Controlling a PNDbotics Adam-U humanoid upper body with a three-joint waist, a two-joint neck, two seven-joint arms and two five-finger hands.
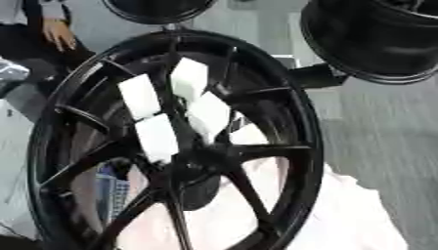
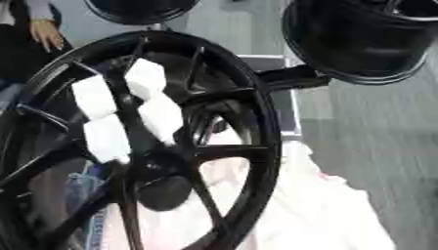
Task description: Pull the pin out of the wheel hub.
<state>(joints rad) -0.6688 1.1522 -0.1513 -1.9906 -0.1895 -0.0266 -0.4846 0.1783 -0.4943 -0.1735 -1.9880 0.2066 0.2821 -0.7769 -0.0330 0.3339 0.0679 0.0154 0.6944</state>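
Four white blocks (image 1: 157, 136), wheel hub (image 1: 295, 102) spokes

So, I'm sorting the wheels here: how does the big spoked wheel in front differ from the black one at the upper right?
The front wheel shows its open spoked face and carries white blocks; the upper-right wheel shows mainly its outer barrel and no blocks. The front wheel fills the view; the other is cut off. Both are black.

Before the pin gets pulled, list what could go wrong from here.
1. Four white rectangular blocks sit over the spokes just above the black spoked wheel's hub, and no pin can be made out; a pull may catch the wrong part.
2. The wheel seems to rest on a pale pink cloth, so it might slide.
3. Another black wheel stands close at upper right; an arm could bump it.
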